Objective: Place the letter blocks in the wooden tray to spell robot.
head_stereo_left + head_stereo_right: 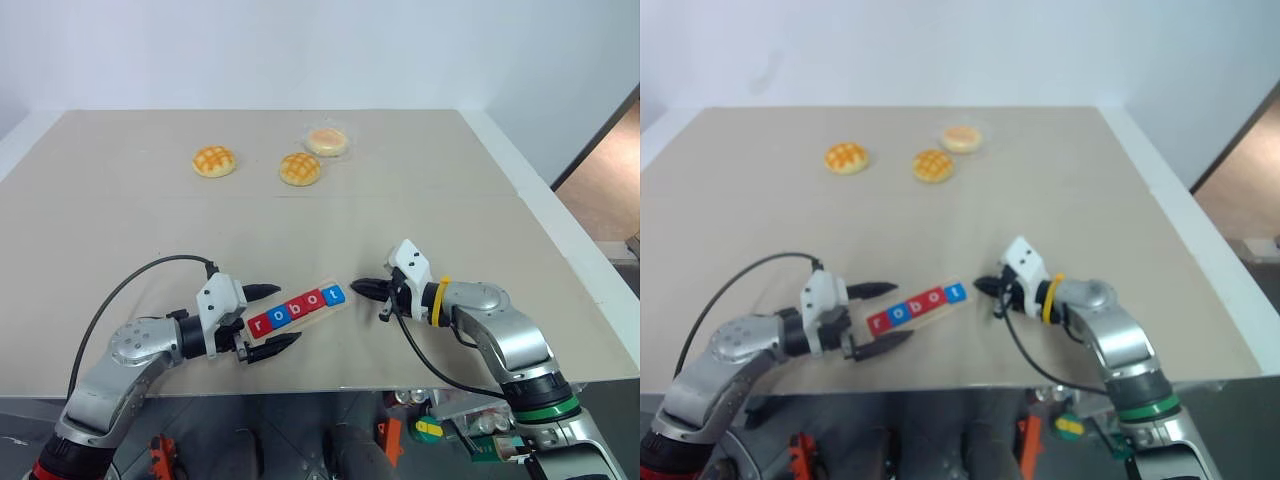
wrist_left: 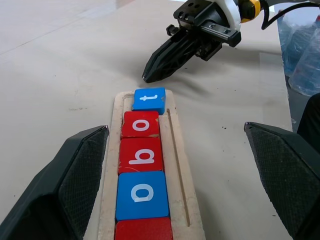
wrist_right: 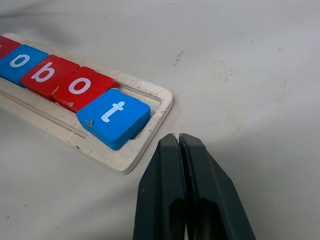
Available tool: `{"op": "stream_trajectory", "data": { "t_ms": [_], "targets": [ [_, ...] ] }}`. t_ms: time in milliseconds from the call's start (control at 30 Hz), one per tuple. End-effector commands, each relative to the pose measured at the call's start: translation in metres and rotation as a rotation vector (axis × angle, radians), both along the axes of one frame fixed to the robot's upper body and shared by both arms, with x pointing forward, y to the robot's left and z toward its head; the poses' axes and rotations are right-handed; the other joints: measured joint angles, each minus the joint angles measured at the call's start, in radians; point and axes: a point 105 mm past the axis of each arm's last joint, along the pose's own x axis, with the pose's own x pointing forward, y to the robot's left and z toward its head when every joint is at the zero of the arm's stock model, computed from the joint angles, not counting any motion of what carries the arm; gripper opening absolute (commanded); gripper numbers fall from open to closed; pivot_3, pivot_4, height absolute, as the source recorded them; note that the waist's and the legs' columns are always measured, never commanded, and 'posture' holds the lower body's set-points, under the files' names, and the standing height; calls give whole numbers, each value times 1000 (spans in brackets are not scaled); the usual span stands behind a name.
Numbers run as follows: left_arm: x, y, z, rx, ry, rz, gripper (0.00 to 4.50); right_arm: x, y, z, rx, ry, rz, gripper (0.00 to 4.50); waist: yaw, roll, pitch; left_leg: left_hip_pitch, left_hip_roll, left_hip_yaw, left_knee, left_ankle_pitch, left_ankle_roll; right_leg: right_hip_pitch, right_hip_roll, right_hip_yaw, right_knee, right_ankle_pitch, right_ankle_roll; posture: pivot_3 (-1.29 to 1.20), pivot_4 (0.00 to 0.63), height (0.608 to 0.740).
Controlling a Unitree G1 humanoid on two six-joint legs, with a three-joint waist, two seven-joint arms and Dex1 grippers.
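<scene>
Pale-wood tray [image 1: 322, 309] braced between wide-open, empty left gripper [image 1: 272, 318] fingers; blue t tile [image 3: 114, 118] sitting crooked; closed, empty right gripper [image 1: 360, 289] poised to nudge.

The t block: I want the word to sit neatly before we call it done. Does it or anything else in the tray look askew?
Yes. The blue t block at the end of the wooden tray sits slightly twisted, one corner riding up on the tray's rim instead of lying flat like the red o block beside it. The other tiles look aligned.
</scene>
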Motion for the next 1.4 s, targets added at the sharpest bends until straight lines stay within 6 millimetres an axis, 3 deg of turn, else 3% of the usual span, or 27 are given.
{"op": "stream_trajectory", "data": {
  "t_ms": [33,233,433,1400],
  "targets": [
    [-3,0,9,0,-37,-12,4500,0,-6,21,24,-60,0,33,0,0,0,0,0,0,0,0,0,0,0,0,0,0,0,0,150,740],
    [-3,2,9,3,-40,-12,4500,-27,13,21,42,3,133,33,0,0,0,0,0,0,0,0,0,0,0,0,0,0,0,0,150,740],
    [-3,1,9,0,-44,-8,4500,-33,16,13,18,11,140,33,0,0,0,0,0,0,0,0,0,0,0,0,0,0,0,0,150,740],
    [0,1,9,-1,-59,18,4500,-21,32,7,-1,-20,188,33,0,0,0,0,0,0,0,0,0,0,0,0,0,0,0,0,150,740]
  ]
}}
